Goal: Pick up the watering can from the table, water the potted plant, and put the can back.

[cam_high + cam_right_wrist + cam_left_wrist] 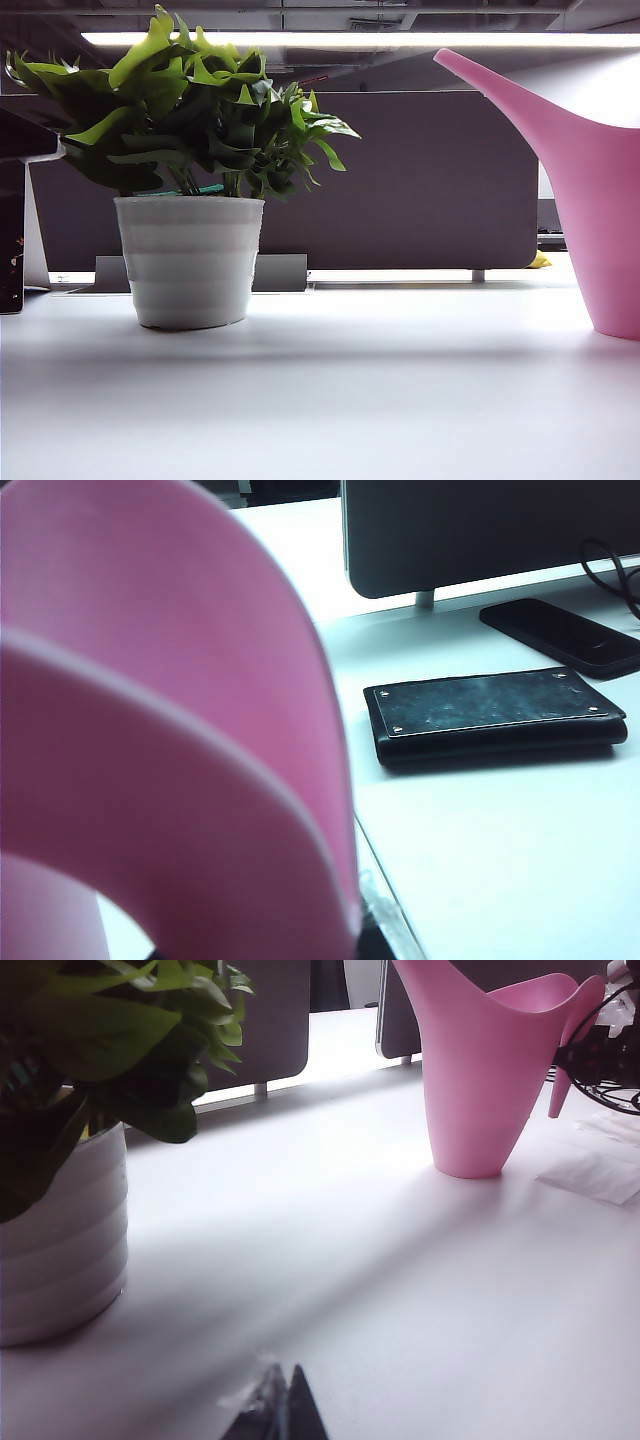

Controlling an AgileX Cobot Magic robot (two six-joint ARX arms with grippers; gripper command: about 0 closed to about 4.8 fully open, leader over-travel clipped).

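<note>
Right tool (585,1055) sat at the watering can's (600,190) handle, at about three o'clock in the outside view's desk (320,400) scene. Its wrist camera was filled by the pink handle loop, and the fingers had gripped it. Left tool (285,1410) was held well above the desk with its tips nearly together, holding nothing, well apart from the can. The can stood upright on the desk, its spout slanting up toward ten o'clock, toward the potted plant (190,200), which stood at nine o'clock, well apart from it. Judging by this, the right arm was far nearer, and the pour would mean carrying the can toward nine o'clock, spout leading.
</note>
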